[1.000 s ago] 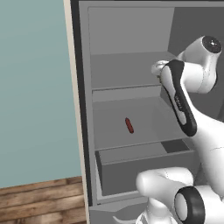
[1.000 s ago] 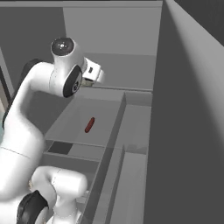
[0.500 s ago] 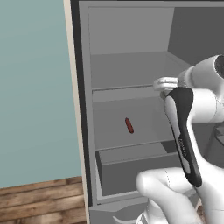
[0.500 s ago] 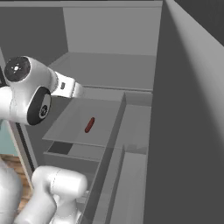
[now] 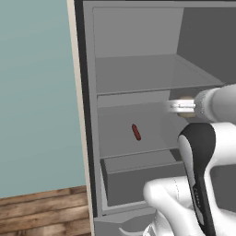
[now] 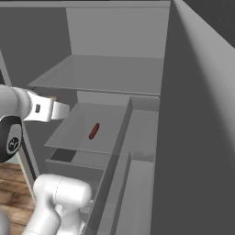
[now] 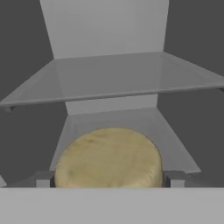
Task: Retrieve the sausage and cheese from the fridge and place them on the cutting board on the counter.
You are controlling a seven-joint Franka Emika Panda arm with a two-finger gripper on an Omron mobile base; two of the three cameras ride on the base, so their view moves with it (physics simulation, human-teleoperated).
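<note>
**Cheese clamped between the fingers in front of the open fridge**

The fridge (image 5: 138, 73) is seen with its door open, and two grey shelves and one drawer (image 5: 138, 177) are counted inside. One sausage (image 5: 136, 132) is laid on the lower shelf (image 6: 82, 135), well clear of the shelf's front edge and of both side walls, with bare shelf all around it. The upper shelf (image 7: 113, 78) is seen bare across its whole width, and open room is left between the two shelves.

One cheese (image 7: 108, 158), a pale yellow round chunk, is held in the gripper (image 7: 109, 178). The two fingers (image 7: 43, 178) are set wide apart, one pressed against each side of the cheese. In the left base view the cheese (image 5: 186, 107) is glimpsed at the tip of the hand, at about the height of the lower shelf's space and at the right side of the fridge opening. In the right base view the gripper (image 6: 54, 109) is seen at the left, in front of the shelf edges.

A teal wall (image 5: 37, 92) and a strip of wooden floor (image 5: 41, 214) are seen left of the fridge. No writing or label can be read anywhere.
</note>
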